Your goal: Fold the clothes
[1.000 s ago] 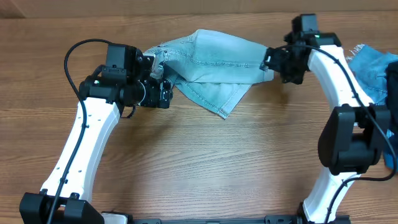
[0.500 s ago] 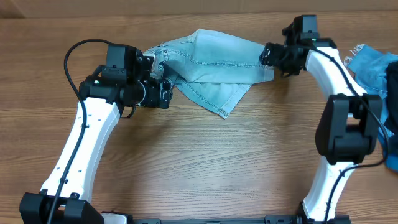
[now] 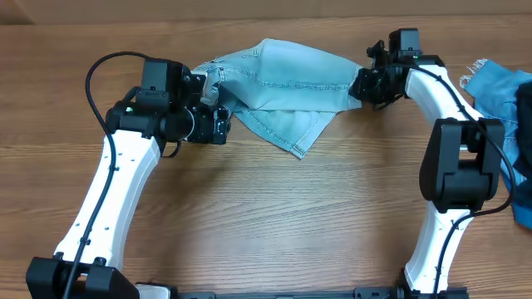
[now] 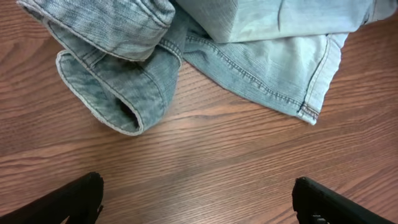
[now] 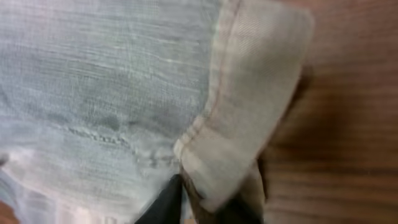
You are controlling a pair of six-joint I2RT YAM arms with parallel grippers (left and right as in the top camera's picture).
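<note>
The pale light-blue jeans point(image 3: 283, 83) lie bunched at the back middle of the table. My right gripper point(image 3: 359, 85) is at their right edge. In the right wrist view it point(image 5: 211, 205) is shut on the jeans' stitched hem corner point(image 5: 249, 118), which is folded up between the dark fingers. My left gripper point(image 3: 218, 124) sits at the jeans' left end, open. The left wrist view shows its fingertips wide apart point(image 4: 199, 202) over bare wood, with the folded waistband and a seamed flap point(image 4: 267, 62) just ahead.
A medium-blue denim piece with a frayed white edge point(image 3: 499, 87) lies at the far right behind the right arm. Bare wooden tabletop point(image 3: 274, 216) spreads between the two arm bases.
The right gripper has moved in against the jeans' right edge and closed on the hem. The left arm and the jeans have stayed put.
</note>
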